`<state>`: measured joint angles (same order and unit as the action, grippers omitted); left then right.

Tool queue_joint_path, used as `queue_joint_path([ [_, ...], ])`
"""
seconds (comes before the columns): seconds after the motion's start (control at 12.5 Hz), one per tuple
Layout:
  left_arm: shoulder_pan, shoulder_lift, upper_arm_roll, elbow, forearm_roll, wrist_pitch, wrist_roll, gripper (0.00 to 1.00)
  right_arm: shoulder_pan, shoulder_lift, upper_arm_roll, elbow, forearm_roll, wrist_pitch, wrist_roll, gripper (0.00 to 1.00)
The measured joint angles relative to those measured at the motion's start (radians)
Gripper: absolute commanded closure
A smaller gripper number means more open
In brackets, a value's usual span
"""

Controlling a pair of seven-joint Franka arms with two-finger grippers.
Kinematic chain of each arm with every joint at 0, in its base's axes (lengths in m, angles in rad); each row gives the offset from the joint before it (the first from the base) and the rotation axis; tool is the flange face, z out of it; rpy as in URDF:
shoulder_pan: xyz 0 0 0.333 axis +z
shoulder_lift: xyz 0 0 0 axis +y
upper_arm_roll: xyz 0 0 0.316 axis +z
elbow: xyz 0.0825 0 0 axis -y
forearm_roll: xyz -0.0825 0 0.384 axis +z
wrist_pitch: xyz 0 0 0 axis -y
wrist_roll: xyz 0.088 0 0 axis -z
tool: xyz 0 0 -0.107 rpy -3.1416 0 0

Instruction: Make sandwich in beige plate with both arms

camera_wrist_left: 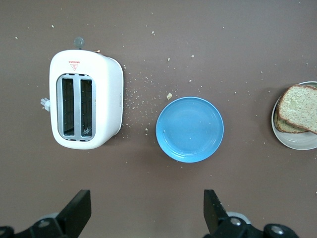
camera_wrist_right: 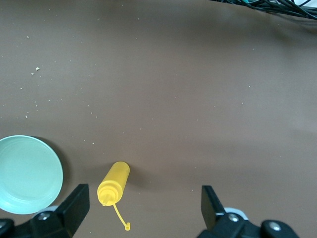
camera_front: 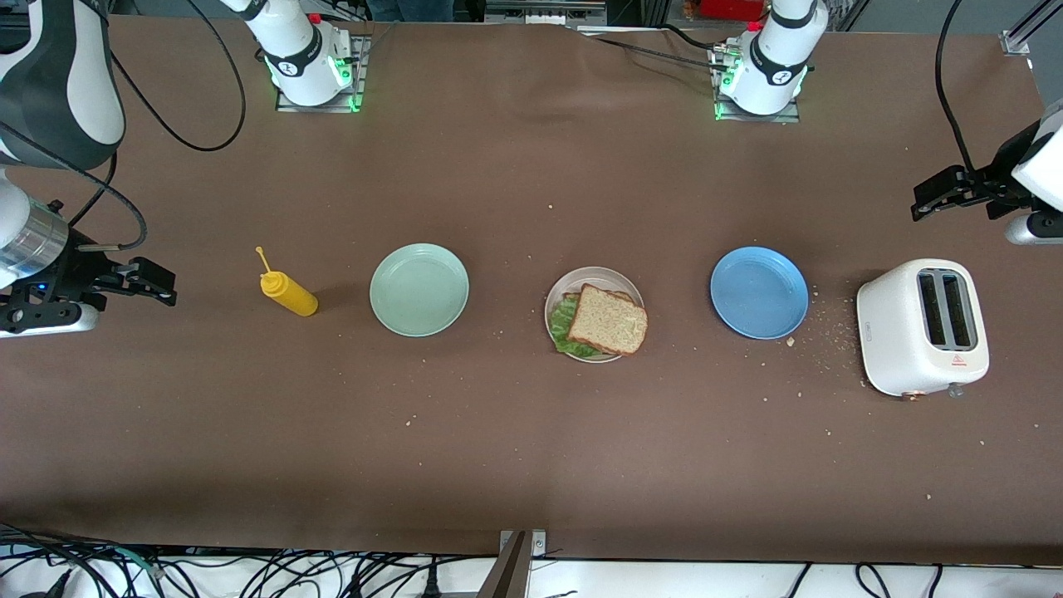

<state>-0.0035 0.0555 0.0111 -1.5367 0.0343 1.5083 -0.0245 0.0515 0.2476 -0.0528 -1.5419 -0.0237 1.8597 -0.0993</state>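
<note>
Both grippers hang open & empty: left gripper (camera_front: pixel 922 203) over the table's left-arm end near the toaster (camera_front: pixel 923 326), right gripper (camera_front: pixel 162 282) over the other end by the mustard bottle (camera_front: pixel 288 292). Sandwich (camera_front: pixel 604 320) sits assembled on beige plate (camera_front: pixel 573 288), mid-table; arms likely parked clear, job looks done.

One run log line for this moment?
sandwich: assembled on beige plate | left claw: open, empty | right claw: open, empty

The sandwich (camera_front: pixel 606 320) sits on the middle plate (camera_front: pixel 595 279). One plate (camera_front: pixel 419 290) lies on each side. The toaster (camera_front: pixel 922 327) and bottle (camera_front: pixel 288 292) sit at the ends.
</note>
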Motion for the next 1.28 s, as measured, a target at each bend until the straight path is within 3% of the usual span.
queue_joint_path([
  [0.64, 0.002, 0.001, 0.0, 0.0, 0.0, 0.025, 0.0, 0.0, 0.0, 0.0, 0.0, 0.0, 0.055, -0.053, 0.014, 0.0],
  [1.28, 0.002, 0.021, -0.001, 0.0, 0.0, 0.05, 0.0, 0.0, 0.0, -0.001, 0.0, 0.0, 0.055, -0.101, 0.055, 0.0],
])
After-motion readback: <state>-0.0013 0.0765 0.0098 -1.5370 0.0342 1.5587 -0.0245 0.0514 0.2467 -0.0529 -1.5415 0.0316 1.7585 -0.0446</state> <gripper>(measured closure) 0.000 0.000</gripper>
